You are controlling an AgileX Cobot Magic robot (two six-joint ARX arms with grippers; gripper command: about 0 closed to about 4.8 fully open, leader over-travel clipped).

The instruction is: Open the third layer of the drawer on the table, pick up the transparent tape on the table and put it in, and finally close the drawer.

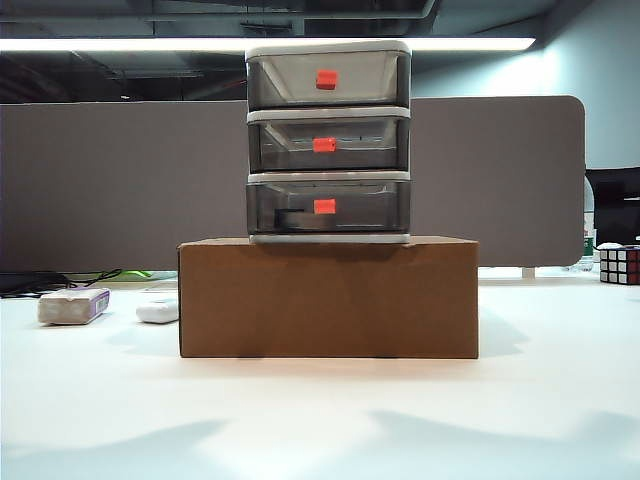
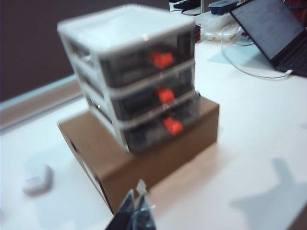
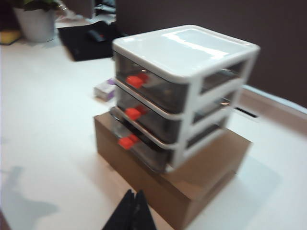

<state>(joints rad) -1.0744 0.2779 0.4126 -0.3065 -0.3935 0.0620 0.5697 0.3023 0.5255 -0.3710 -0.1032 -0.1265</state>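
The drawer (image 1: 328, 140), a white three-tier unit with smoky grey drawers and red-orange handles, stands on a brown cardboard box (image 1: 328, 297) on the white table (image 1: 320, 410). The third layer (image 1: 328, 207) looks shut in the exterior view, and a dark shape shows faintly through its front. The transparent tape is out of view. Neither gripper shows in the exterior view. In the left wrist view my left gripper (image 2: 136, 193) is shut, in front of the box (image 2: 144, 153), with a thin clear sliver at its tip. In the right wrist view my right gripper (image 3: 135, 190) is shut, before the box's other corner (image 3: 192, 187).
A white block with a purple label (image 1: 73, 305) and a small white oval object (image 1: 158, 311) lie left of the box. A Rubik's cube (image 1: 619, 265) sits at the far right. A laptop (image 2: 276, 28) and a white cable (image 2: 249, 72) lie beyond the drawer unit.
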